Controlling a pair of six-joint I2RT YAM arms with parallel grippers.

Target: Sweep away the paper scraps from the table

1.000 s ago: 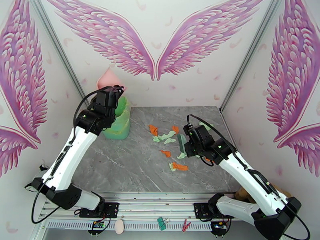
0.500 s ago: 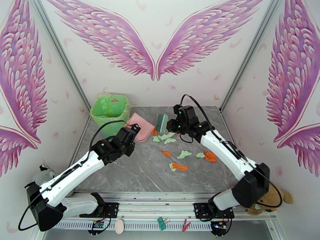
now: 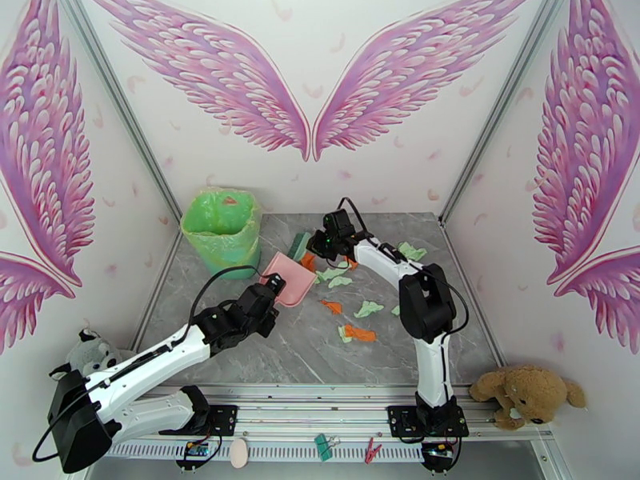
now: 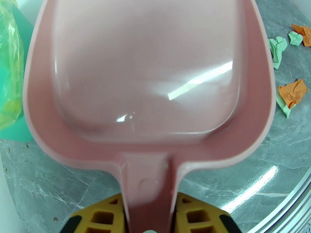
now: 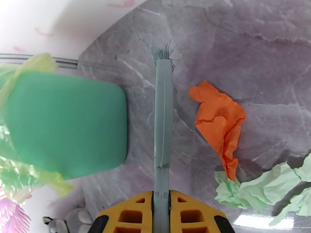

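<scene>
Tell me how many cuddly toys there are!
2. A brown teddy bear lies beside the table's near right corner; a grey-and-white plush sits beside its near left corner. More could be hidden.

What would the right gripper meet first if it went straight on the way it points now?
Its held brush leads. Ahead of the right gripper lies bare table as far as the wrist view shows; the white wall probably follows. The green bin stands to the side.

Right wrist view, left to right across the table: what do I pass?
green bin → brush → orange paper scrap → mint green paper scraps
</scene>
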